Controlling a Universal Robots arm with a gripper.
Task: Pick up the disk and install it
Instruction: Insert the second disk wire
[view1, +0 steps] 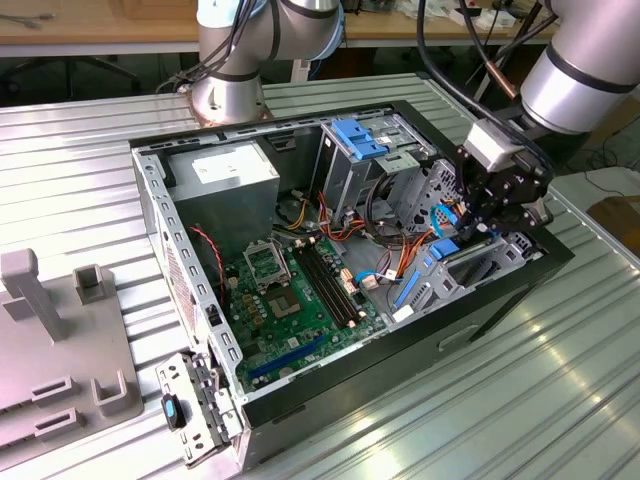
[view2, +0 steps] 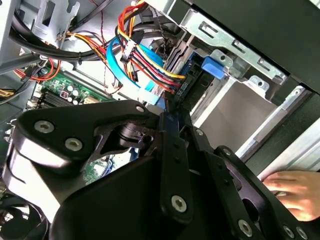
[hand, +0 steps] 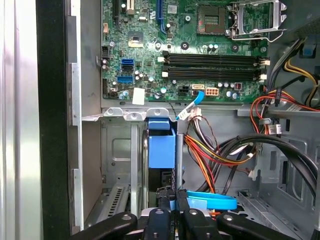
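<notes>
While reaching into the drive end of the open computer case (view1: 400, 350), seen with the claw (hand: 173, 201) drawn narrow, jaws nearly together on a thin blue edge in both wrist views. Appears to pinch the side rail of the disk (hand: 162, 145), which stands on edge straight ahead of the fingertips, its bright blue plastic uppermost and its dark body running back toward the claw. Sits within the grey metal drive bay (hand: 117, 150) that flanks the claw on one side.

Judged as the install step, well along: disk apparently gripped and already between the bay walls, though not shown fully home.

Crowded close on the claw's other side by a bundle of red, yellow and black cables (hand: 210, 150) and a flat blue cable (hand: 210, 201) lying just beside the fingers. Farther out past the disk, the green motherboard (hand: 200, 50). Well behind the claw, a person's hand (view2: 292, 192) near the case's outer wall.

Calls for a straight, square push along the bay guides, no twist, and no snagging of the nearby wiring.
</notes>
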